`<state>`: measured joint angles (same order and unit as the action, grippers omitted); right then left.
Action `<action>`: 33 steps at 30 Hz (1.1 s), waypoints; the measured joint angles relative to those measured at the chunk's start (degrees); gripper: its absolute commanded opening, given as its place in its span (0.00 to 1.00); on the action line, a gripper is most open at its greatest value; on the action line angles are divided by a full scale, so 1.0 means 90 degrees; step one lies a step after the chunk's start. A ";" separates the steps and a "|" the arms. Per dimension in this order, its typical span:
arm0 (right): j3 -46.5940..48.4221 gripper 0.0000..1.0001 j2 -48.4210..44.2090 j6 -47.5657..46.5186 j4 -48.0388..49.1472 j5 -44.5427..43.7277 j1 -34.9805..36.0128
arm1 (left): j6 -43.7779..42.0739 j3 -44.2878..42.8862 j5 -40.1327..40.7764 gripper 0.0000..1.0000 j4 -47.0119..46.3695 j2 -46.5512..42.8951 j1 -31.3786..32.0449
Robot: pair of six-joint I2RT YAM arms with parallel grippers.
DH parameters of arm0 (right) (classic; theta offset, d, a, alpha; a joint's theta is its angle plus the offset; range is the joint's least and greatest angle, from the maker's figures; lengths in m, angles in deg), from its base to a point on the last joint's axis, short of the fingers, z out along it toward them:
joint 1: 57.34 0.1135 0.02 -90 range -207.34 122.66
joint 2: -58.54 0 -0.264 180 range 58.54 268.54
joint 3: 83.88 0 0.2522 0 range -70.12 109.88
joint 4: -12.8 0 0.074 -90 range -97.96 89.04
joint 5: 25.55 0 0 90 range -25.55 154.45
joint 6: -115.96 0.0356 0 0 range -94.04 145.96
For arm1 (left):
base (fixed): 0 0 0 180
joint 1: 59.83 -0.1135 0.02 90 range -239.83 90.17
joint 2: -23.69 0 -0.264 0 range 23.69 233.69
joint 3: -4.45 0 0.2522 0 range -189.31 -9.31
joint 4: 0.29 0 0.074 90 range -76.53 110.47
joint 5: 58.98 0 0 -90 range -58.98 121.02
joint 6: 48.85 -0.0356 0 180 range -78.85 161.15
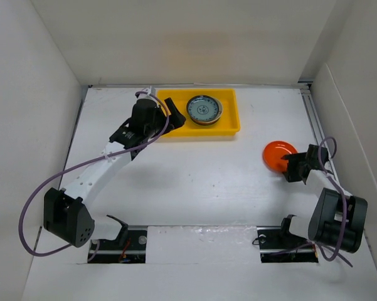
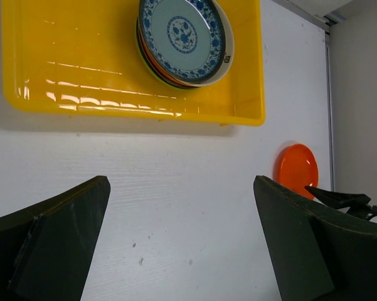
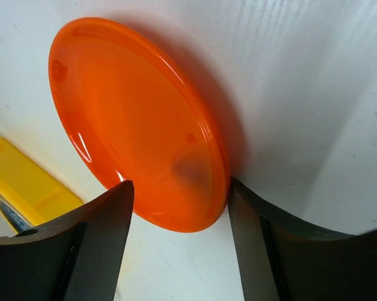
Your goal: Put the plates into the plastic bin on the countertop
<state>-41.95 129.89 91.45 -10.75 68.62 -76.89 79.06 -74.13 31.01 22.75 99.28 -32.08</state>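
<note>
White worktop [image 1: 194, 188], boxed in by plain white walls [image 1: 188, 37] at 9, 12 and 3 o'clock. Metal rail [image 1: 313, 119] along the 3 o'clock edge. Even light, soft shadows.

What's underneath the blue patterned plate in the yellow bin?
The blue patterned plate tops a stack in the yellow bin. A cream rim and thin orange and dark edges peek out below it; the plates' faces and exact count are covered.

You get bright, even light. Glare streaks the yellow plastic bin [image 2: 81, 63] and the glossy orange plate [image 3: 138, 125], which casts a soft shadow on the white table [image 3: 313, 75]. The right claw [image 3: 179, 188] looks slightly soft up close.
</note>
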 measured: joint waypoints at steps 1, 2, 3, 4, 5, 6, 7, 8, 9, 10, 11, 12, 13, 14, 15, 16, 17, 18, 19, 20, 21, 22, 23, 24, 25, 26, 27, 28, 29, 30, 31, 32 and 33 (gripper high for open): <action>-0.0002 0.62 0.0056 -0.0010 0.0102 0.0027 -0.0007 | 0.0000 0.0000 -0.0007 1.00 -0.0002 0.0000 -0.0034; -0.0002 0.58 0.0121 -0.0034 0.0155 0.0044 -0.0012 | 0.0000 0.0000 -0.0022 1.00 -0.0002 0.0000 -0.0063; 0.0000 0.58 0.0197 -0.0044 0.0211 0.0070 -0.0027 | -0.0005 0.0000 -0.0019 1.00 -0.0002 0.0002 -0.0085; 0.0005 0.56 0.0272 -0.0034 0.0294 0.0119 -0.0032 | -0.0015 0.0000 -0.0017 1.00 0.0000 0.0005 -0.0104; 0.0053 0.55 0.0350 -0.0039 0.0335 0.0134 -0.0036 | -0.0022 0.0000 -0.0017 1.00 0.0000 0.0007 -0.0117; 0.0109 0.31 0.0452 -0.0049 0.0369 0.0151 -0.0036 | -0.0024 0.0000 -0.0019 1.00 0.0000 0.0010 -0.0121; 0.0168 0.19 0.0559 -0.0138 0.0381 0.0158 -0.0036 | -0.0029 0.0000 -0.0019 1.00 0.0000 0.0012 -0.0121; 0.0187 0.11 0.0707 -0.0153 0.0376 0.0143 -0.0036 | -0.0036 0.0000 -0.0017 1.00 0.0000 0.0012 -0.0124; 0.0206 0.00 0.0835 -0.0143 0.0437 0.0238 -0.0053 | -0.0044 0.0000 -0.0012 1.00 0.0000 0.0012 -0.0124; 0.0255 0.00 0.0911 -0.0160 0.0461 0.0272 -0.0066 | -0.0046 0.0000 0.0000 1.00 0.0002 0.0012 -0.0124; 0.0323 0.00 0.0967 -0.0175 0.0500 0.0345 -0.0070 | -0.0049 0.0000 0.0012 1.00 0.0002 0.0012 -0.0129; 0.0398 0.00 0.1025 -0.0204 0.0493 0.0364 -0.0070 | -0.0049 0.0000 0.0017 1.00 0.0002 0.0012 -0.0138; 0.0459 0.00 0.1105 -0.0253 0.0495 0.0389 -0.0070 | -0.0049 0.0000 0.0032 1.00 0.0005 0.0012 -0.0138; 0.0522 0.00 0.1195 -0.0279 0.0498 0.0444 -0.0070 | -0.0051 0.0000 0.0056 1.00 0.0005 0.0012 -0.0138; 0.0593 0.00 0.1270 -0.0313 0.0493 0.0491 -0.0070 | -0.0051 0.0000 0.0070 1.00 0.0002 0.0012 -0.0138; 0.0656 0.00 0.1319 -0.0352 0.0493 0.0520 -0.0070 | -0.0053 0.0000 0.0102 1.00 0.0007 0.0012 -0.0138; 0.0702 0.00 0.1328 -0.0398 0.0469 0.0517 -0.0070 | -0.0049 0.0000 0.0119 1.00 0.0010 0.0012 -0.0146; 0.0716 0.00 0.1304 -0.0432 0.0423 0.0505 -0.0063 | -0.0041 0.0002 0.0126 1.00 0.0012 0.0012 -0.0168; 0.0729 0.00 0.1251 -0.0466 0.0328 0.0493 -0.0056 | -0.0010 0.0027 0.0121 1.00 -0.0017 0.0010 -0.0202; 0.0746 0.00 0.1144 -0.0476 0.0209 0.0488 -0.0029 | 0.0029 0.0075 0.0070 1.00 -0.0063 -0.0002 -0.0284; 0.0780 0.00 0.0991 -0.0493 0.0053 0.0466 0.0005 | 0.0085 0.0170 -0.0005 1.00 -0.0146 -0.0024 -0.0401; 0.0886 0.00 0.0821 -0.0515 -0.0175 0.0384 0.0092 | 0.0146 0.0311 -0.0090 1.00 -0.0236 -0.0061 -0.0568; 0.1066 0.00 0.0678 -0.0527 -0.0410 0.0304 0.0197 | 0.0231 0.0469 -0.0216 1.00 -0.0304 -0.0092 -0.0777; 0.1277 0.00 0.0585 -0.0549 -0.0576 0.0231 0.0328 | 0.0316 0.0600 -0.0313 1.00 -0.0347 -0.0104 -0.0976; 0.1559 0.00 0.0522 -0.0571 -0.0699 0.0146 0.0520 | 0.0398 0.0741 -0.0403 1.00 -0.0398 -0.0109 -0.1192; 0.1880 0.00 0.0503 -0.0578 -0.0772 0.0083 0.0738 | 0.0486 0.0867 -0.0469 1.00 -0.0427 -0.0109 -0.1404; 0.2237 0.00 0.0534 -0.0605 -0.0789 0.0063 0.0969 | 0.0546 0.0950 -0.0474 1.00 -0.0430 -0.0109 -0.1542; 0.2625 0.00 0.0610 -0.0648 -0.0797 0.0056 0.1197 | 0.0612 0.1013 -0.0471 1.00 -0.0425 -0.0109 -0.1632; 0.3055 0.00 0.0750 -0.0692 -0.0831 0.0061 0.1438 | 0.0658 0.1042 -0.0466 1.00 -0.0427 -0.0109 -0.1664; 0.3514 0.00 0.0991 -0.0777 -0.0865 0.0080 0.1649 | 0.0695 0.1052 -0.0474 1.00 -0.0432 -0.0109 -0.1664; 0.3990 0.00 0.1282 -0.0872 -0.0857 0.0119 0.1865 | 0.0731 0.1052 -0.0474 1.00 -0.0430 -0.0112 -0.1654; 0.4447 0.00 0.1622 -0.0964 -0.0840 0.0194 0.2081 | 0.0758 0.1052 -0.0476 1.00 -0.0435 -0.0124 -0.1634; 0.4857 0.00 0.1974 -0.1054 -0.0831 0.0294 0.2271 | 0.0789 0.1052 -0.0478 1.00 -0.0425 -0.0146 -0.1630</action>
<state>1.76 147.66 81.96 -18.22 71.26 -56.45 86.16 -64.66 26.70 18.92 97.97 -46.75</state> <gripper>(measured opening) 0.028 0.996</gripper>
